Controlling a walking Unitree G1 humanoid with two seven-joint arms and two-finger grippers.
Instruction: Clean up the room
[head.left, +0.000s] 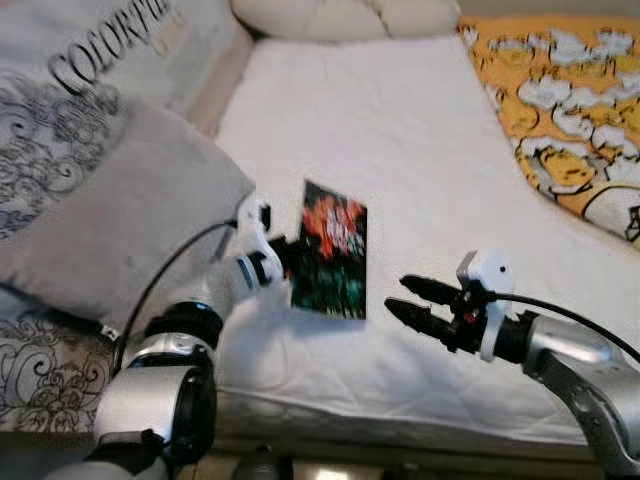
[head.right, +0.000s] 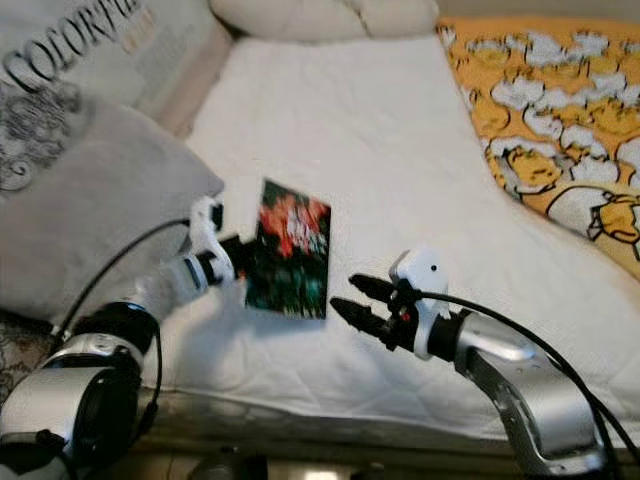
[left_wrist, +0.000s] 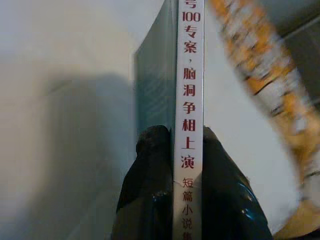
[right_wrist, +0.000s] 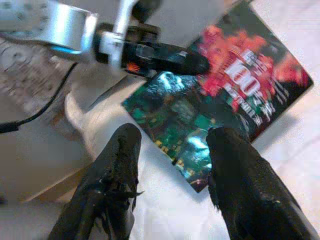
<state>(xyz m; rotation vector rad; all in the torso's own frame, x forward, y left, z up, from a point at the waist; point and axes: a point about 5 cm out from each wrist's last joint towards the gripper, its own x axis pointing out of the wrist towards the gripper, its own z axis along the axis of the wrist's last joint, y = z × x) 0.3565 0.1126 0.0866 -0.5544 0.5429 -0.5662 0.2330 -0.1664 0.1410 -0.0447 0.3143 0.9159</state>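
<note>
While the left pincer (head.left: 283, 262) clamps a book (head.left: 331, 250) marked "100", the right pincer (head.left: 408, 298) gapes.

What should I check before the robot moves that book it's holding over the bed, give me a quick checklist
1. Left gripper shut on the thin red-and-green paperback book: ok; in the left wrist view both black fingers clamp the spine.
2. Grip depth: not ok, only the book's edge is pinched, so it may swing.
3. Book clear of the white quilted mattress: cannot tell; it looks lifted, tilted upright.
4. Right gripper open and not touching the book: ok, it sits beside the book's lower corner.
5. Grey cushion by the left arm: cannot tell whether the arm brushes it.
6. Yellow patterned blanket away from both grippers: ok.
</note>
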